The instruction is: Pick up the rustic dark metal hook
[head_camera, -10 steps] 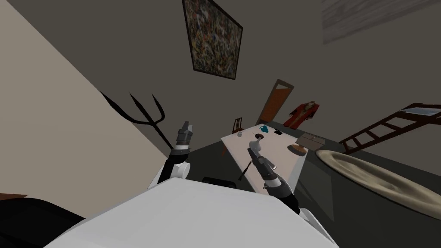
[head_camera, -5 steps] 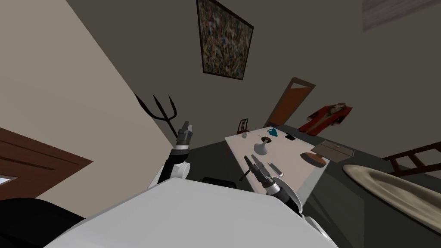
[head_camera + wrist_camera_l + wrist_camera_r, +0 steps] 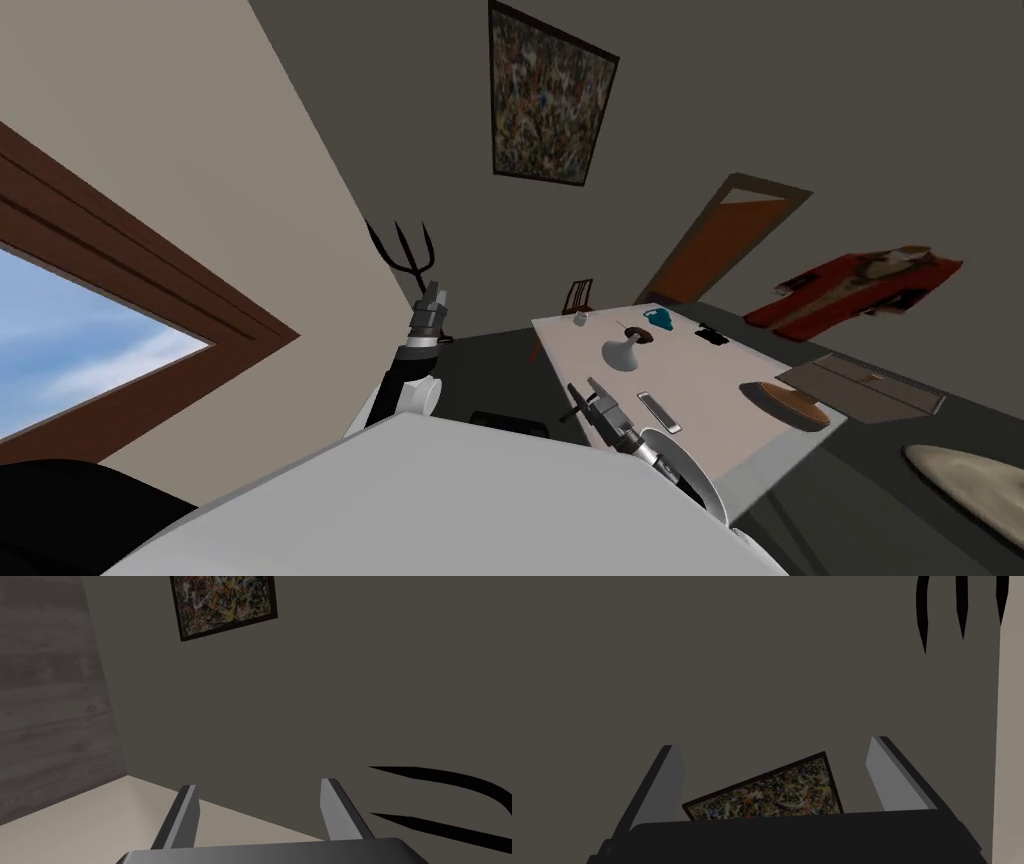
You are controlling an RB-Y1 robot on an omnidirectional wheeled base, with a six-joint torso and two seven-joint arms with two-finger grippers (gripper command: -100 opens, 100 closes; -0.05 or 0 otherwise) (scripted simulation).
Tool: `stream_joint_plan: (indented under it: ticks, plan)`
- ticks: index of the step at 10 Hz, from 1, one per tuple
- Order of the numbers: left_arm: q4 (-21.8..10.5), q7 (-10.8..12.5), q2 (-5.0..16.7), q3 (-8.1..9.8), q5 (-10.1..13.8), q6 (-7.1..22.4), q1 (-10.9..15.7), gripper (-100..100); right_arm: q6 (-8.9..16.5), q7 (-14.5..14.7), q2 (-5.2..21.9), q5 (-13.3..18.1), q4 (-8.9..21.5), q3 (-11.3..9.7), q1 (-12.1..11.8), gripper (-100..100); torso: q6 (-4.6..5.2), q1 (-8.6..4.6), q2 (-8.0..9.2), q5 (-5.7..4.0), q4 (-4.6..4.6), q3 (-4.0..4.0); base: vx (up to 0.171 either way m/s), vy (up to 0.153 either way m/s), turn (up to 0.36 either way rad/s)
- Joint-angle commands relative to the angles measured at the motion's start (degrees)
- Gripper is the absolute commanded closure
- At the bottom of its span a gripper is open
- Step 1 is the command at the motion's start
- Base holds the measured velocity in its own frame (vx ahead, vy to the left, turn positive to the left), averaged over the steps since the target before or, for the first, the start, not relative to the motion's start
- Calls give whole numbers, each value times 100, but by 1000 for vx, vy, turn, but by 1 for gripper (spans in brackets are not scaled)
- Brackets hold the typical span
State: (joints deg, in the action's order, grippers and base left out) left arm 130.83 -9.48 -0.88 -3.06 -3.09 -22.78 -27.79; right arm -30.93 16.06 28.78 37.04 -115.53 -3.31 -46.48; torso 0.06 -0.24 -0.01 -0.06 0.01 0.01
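Observation:
A pale table [image 3: 700, 385] stands ahead and to the right in the head view. A thin dark piece [image 3: 573, 411] lies at its near left edge; I cannot tell whether it is the hook. A dark ring with a thin rod [image 3: 633, 333] lies beside a white vase [image 3: 622, 354]. My right gripper [image 3: 586, 391] is over the table's near left corner, close to the thin dark piece, and its fingers [image 3: 879, 768] stand open and empty. My left gripper [image 3: 434, 296] is raised left of the table, with open, empty fingers [image 3: 334, 807].
On the table lie a teal object [image 3: 660, 320], a small cup [image 3: 580, 318], a black item [image 3: 711, 336], a grey bar [image 3: 659, 412], a brown disc [image 3: 785, 401] and a grey mat [image 3: 862, 386]. A chair [image 3: 577, 296] stands behind; a rug [image 3: 972, 482] lies at right.
My view has swung left: the table now sits further right and a window has come in at left. My right gripper has moved down only a little.

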Motion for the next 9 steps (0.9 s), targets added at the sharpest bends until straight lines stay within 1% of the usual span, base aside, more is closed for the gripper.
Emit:
stream_joint_plan:
  ticks: [1, 2, 3, 4, 5, 6, 7, 8, 9]
  plan:
    - [0, 0, 0, 0, 0, 0, 0, 0, 127, 85, 127, 286, 286, -23, -35, -100, 0, 0, 0, 0, 0, 0, -53, -27, 362]
    - [0, 0, 0, -1, 0, 0, 1, 0, 127, 85, 127, 445, 332, -23, -35, -100, -6, -1, 0, 0, 0, 0, -49, -33, 183]
    - [0, 0, 0, 0, 0, 0, 0, 0, 127, 85, 127, 512, 332, -23, -35, -100, 0, -2, -2, 0, 0, -1, -25, -15, -35]
    - [0, 0, 0, 0, 0, 0, -1, 0, 220, 151, 248, 731, 601, -14, -103, -100, 2, 5, -8, 1, -2, -5, -43, -3, 337]
    - [0, 0, 0, -1, 0, 0, 1, 0, 220, 151, 248, 901, 601, -14, -103, -100, -6, 7, -6, 2, -2, -4, -43, -13, 230]
    - [0, 0, 0, 0, 0, 0, 0, 0, 323, 212, 362, 1111, 796, -6, -163, -100, 0, 5, -6, 1, -1, -3, -52, -15, 297]
    - [0, 0, 0, 0, 0, 0, 1, 0, 323, 212, 362, 1290, 881, -6, -163, -100, -4, 2, -3, 1, -1, -2, -43, -18, 232]
    - [0, 0, 0, 0, 0, 0, 0, 0, 436, 268, 472, 1447, 1064, 3, -215, -100, 0, 1, -5, 0, -1, -3, -52, -11, 313]
    - [0, 0, 0, 0, 0, 0, 1, 0, 436, 268, 472, 1609, 1170, 3, -215, -100, -3, 2, -3, 1, -1, -2, -46, -11, 259]
